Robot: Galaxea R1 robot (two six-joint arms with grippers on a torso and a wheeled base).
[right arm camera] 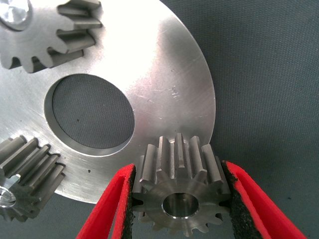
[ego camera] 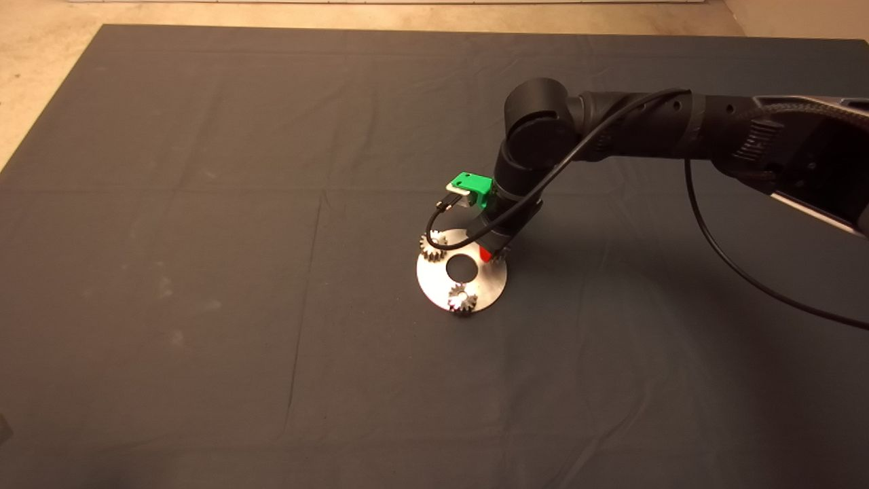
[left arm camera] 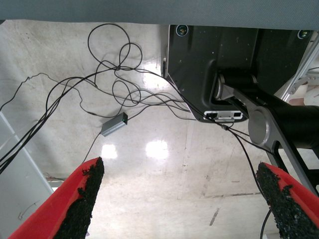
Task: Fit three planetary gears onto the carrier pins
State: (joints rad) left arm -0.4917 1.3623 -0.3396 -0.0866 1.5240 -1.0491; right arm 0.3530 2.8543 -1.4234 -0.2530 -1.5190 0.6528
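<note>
The shiny silver disc (ego camera: 492, 277) with a large centre hole lies on the mat's middle and also shows in the right wrist view (right arm camera: 164, 84). Two planetary gears sit on carrier pins: one at the disc's far-left rim (ego camera: 432, 244) (right arm camera: 45, 35), one at its near rim (ego camera: 461, 299) (right arm camera: 25, 184). Their pin tops (right arm camera: 15, 12) show in the gear holes. My right gripper (ego camera: 490, 255) (right arm camera: 178, 169) is shut on the third gear (right arm camera: 179, 194), held upright over the disc's right rim. The third pin is hidden. My left gripper (left arm camera: 182, 199) is parked and open.
The dark mat (ego camera: 204, 272) spreads wide on all sides of the disc. The right arm (ego camera: 645, 125) reaches in from the right with a black cable (ego camera: 733, 265) hanging below it. The left wrist view looks at the floor with loose cables (left arm camera: 114, 84).
</note>
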